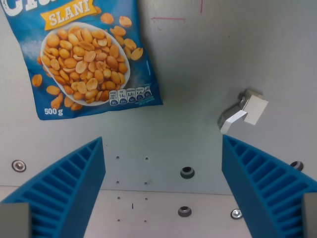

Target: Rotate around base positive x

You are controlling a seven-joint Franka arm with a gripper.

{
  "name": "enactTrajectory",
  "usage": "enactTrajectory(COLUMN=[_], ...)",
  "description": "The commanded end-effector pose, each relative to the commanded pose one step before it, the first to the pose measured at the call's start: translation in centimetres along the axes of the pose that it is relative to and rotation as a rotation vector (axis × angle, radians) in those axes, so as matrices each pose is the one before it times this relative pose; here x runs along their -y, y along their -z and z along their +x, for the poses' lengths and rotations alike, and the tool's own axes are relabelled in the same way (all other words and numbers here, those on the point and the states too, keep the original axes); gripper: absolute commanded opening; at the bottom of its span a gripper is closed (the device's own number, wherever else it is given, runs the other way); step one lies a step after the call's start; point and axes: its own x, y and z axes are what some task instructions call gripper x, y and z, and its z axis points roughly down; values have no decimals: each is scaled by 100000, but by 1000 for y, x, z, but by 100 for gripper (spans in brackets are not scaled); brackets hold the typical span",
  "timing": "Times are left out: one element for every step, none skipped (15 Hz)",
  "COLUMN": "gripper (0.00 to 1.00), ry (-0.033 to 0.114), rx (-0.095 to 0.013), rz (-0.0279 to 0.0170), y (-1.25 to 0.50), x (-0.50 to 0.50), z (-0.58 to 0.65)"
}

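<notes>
You are looking straight down on the worktop (208, 64). The peanut bag (86, 57) lies flat at the wrist view's upper left, running off the top edge. Well apart, on the wrist view's right, sits a small bracket (242, 110). The hand (163, 191) hangs at the bottom, one finger on each side, nothing between them, both clear of bag and bracket.

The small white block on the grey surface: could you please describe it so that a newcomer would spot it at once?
Start from the big blue peanut bag at the wrist view's upper left, then look across the grey table to the right. The small white block lies there alone, joined to a short metal bracket, above the right blue finger. It is the only white, boxy thing.
</notes>
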Motion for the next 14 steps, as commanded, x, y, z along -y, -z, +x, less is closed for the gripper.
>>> enactTrajectory(gripper=[100, 100, 100, 100, 100, 100, 100, 100, 100, 100, 100, 100, 100, 100], ry=[26, 19, 19, 19, 19, 19, 19, 19, 18, 18, 18, 18, 17, 17], rx=[-577, -116, -115, -114, -114, -113, -112, -110, -108, -106, -104, -103, -103, -102], rz=[1261, 1328, 1328, 1328, 1328, 1328, 1329, 1329, 1329, 1329, 1329, 1329, 1329, 1329], y=[188, 0, 0, 0, 0, 0, 0, 0, 0, 0, 0, 0, 0, 0], x=[-26, 0, 0, 0, 0, 0, 0, 0, 0, 0, 0, 0, 0, 0], z=[21, 0, 0, 0, 0, 0, 0, 0, 0, 0, 0, 0, 0, 0])
